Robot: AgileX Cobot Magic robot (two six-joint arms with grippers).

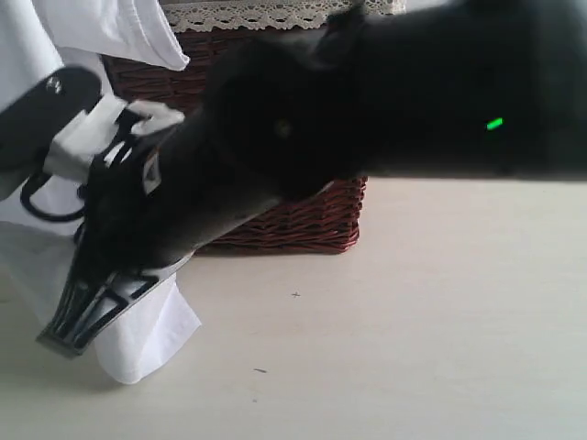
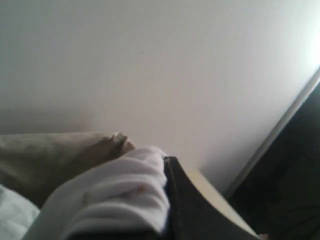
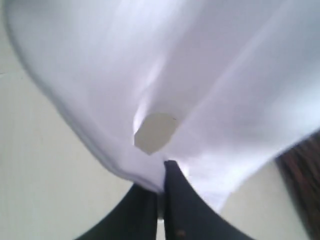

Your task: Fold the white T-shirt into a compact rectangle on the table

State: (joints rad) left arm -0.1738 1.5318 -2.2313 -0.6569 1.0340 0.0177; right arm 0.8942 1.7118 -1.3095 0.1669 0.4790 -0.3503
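The white T-shirt (image 1: 147, 335) hangs at the left of the exterior view, and one corner droops to the table (image 1: 413, 321). My right arm reaches across the middle. At its end the right gripper (image 1: 73, 330) is low on the left, shut on a fold of the T-shirt (image 3: 210, 75). In the right wrist view its jaws (image 3: 162, 172) are pressed together on the cloth's edge. A small gap in the cloth (image 3: 155, 131) shows the table. My left gripper (image 2: 162, 167) is shut on a bunched roll of the T-shirt (image 2: 120, 195), held above the table (image 2: 150, 60).
A dark red wicker basket (image 1: 293, 225) with white lace trim (image 1: 248, 14) stands behind the arms, and its side shows in the right wrist view (image 3: 300, 165). The table's edge (image 2: 280, 135) runs near the left gripper. The right arm's black body (image 1: 413, 92) hides the back of the scene.
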